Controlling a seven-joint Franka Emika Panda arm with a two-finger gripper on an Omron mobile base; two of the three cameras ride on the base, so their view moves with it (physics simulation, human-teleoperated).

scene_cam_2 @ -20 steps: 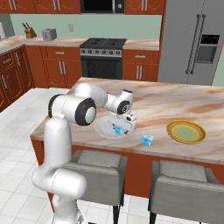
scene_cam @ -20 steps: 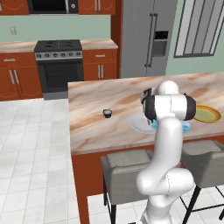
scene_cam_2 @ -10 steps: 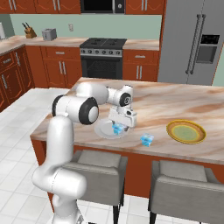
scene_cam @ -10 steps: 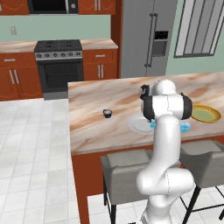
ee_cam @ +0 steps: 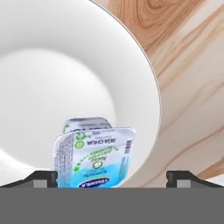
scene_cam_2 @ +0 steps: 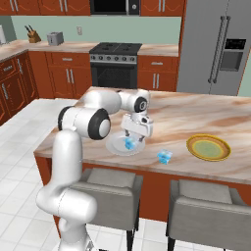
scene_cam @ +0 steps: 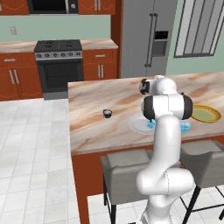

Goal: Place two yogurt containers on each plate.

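Hand view shows a light blue cup [ee_cam: 93, 157] lying on the white plate [ee_cam: 65, 78], in the lower middle of the frame, with its printed lid turned to the camera. The two finger tips [ee_cam: 41, 178] stand far apart at the lower left and lower right, and the cup sits between them without touching either one. So the jaws are spread wide and pinch nothing.

One second ago, in the right base view, the gripper was lower over the plate and closer around the cup; now the gripper [scene_cam_2: 133, 133] is a little higher and the cup [scene_cam_2: 129, 143] rests alone on the plate [scene_cam_2: 116, 147], near the frame centre. I judge that the cup has just been released and that the first placement on this plate is done.

A second light blue cup [scene_cam_2: 164, 156] stands on the counter [scene_cam_2: 186, 117], between the white plate and the yellow plate [scene_cam_2: 209, 147] at the right. The yellow plate looks empty. In the left base view a dark cup [scene_cam: 107, 113] sits apart on the counter, left of the white plate [scene_cam: 139, 124], and the arm hides part of that plate.

By my count one cup of four is in place. The white plate needs one more, and the yellow plate needs two. I see three cups in total; a fourth I cannot find.
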